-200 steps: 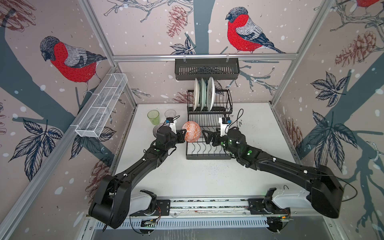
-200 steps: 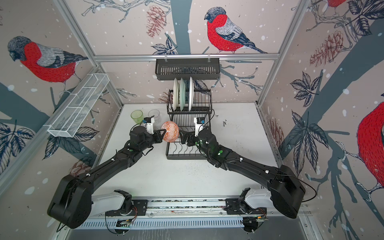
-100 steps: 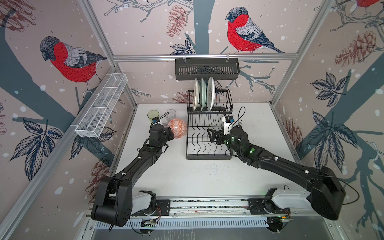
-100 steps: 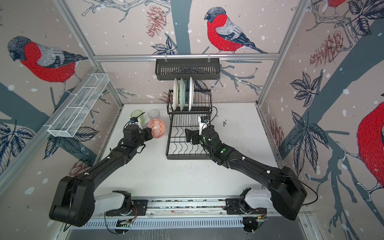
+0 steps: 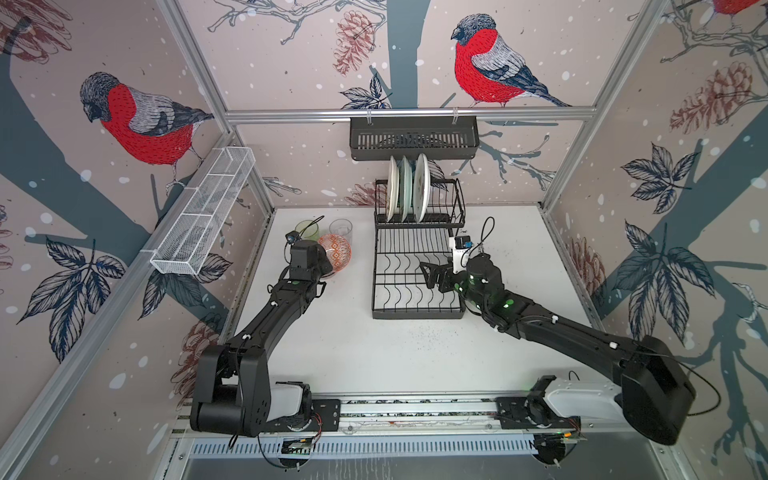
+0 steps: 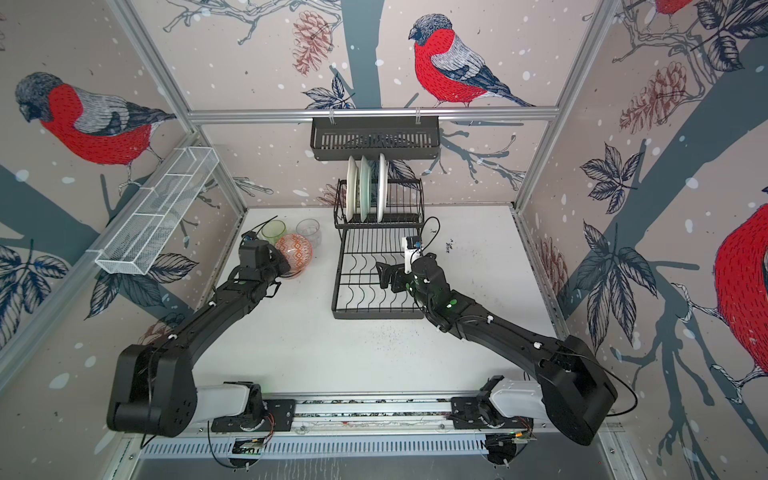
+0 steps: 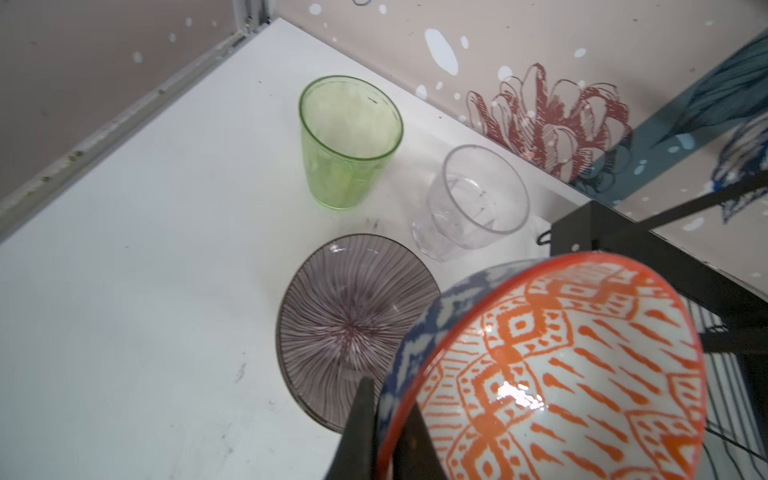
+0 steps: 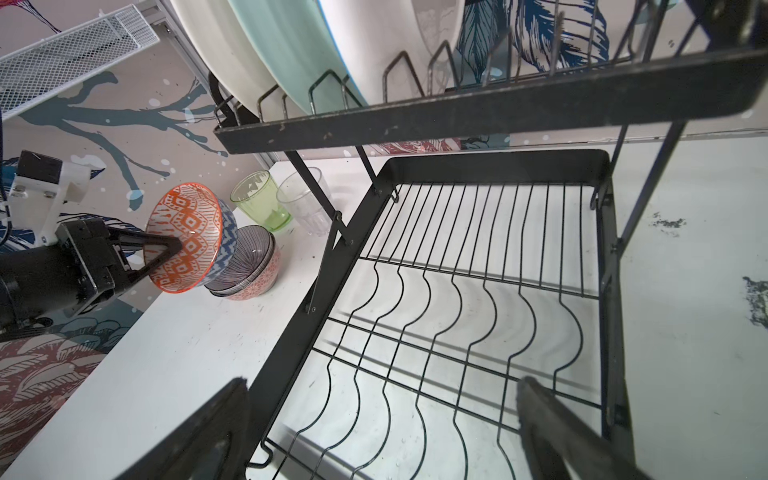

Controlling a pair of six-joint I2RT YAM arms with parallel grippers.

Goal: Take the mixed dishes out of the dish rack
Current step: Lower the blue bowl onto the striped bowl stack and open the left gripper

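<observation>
Unloading looked past halfway: tumblers [image 7: 349,141] and two bowls [image 8: 249,270] sat beside our left end effector [image 7: 384,415], pinching the orange bowl [image 7: 561,365]; three plates [image 5: 405,187] stood in the dish rack [image 5: 417,313] beyond our spread right end effector [image 8: 382,386].

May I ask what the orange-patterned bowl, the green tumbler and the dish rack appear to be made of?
The orange-patterned bowl looks like glazed ceramic: a bright highlight on its glossy inside. The green tumbler is see-through tinted plastic or glass; I cannot tell which. The dish rack looks like metal wire and flat bars, coated matt black, scuffed pale along the upper bar.
</observation>
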